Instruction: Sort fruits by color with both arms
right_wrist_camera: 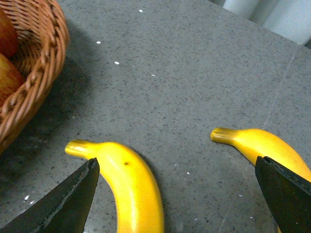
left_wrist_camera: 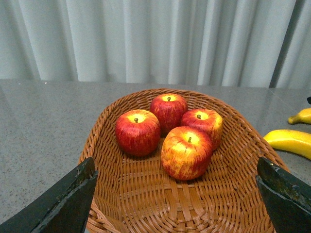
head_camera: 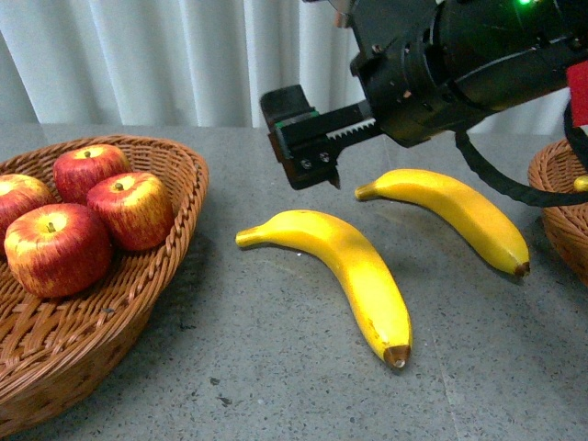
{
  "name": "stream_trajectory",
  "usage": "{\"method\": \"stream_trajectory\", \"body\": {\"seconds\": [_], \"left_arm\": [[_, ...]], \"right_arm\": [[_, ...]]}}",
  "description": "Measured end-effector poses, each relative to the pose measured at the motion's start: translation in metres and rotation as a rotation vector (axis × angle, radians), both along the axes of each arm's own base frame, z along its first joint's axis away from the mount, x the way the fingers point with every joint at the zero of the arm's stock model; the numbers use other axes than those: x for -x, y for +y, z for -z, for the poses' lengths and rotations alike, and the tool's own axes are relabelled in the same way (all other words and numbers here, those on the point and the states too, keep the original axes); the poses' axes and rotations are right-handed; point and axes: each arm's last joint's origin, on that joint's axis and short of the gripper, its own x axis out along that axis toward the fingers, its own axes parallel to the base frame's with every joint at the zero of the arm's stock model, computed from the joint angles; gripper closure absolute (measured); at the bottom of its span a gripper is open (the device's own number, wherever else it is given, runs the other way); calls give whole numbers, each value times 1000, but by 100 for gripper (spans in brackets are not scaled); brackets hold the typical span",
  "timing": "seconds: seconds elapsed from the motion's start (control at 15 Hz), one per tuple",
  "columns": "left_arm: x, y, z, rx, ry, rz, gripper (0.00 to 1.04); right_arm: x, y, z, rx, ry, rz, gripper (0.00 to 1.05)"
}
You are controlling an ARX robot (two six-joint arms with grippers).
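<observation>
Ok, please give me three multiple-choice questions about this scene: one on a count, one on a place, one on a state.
1. How many apples lie in the left wicker basket? A two; B four; C six.
2. Where do the two bananas lie? A in that basket; B on the grey table; C on the floor.
3. How is the right gripper? A open and empty; B shut on a banana; C shut on an apple.
Answers: 1 B, four show in the left wrist view. 2 B, both rest on the table. 3 A, its fingers stand wide apart, gripping nothing.
</observation>
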Motion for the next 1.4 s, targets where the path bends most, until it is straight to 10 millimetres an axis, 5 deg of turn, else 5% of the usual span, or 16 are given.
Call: {"method": "stream_trajectory", "body": {"seconds": [0.67,1.4], "left_arm": [[0,0,0,0,0,0,7],[0,0,0,0,0,0,7]], "right_arm": [[-1,-28,33,134,135,-25,7],[-2,-30,41,150,157,-38,7]]}}
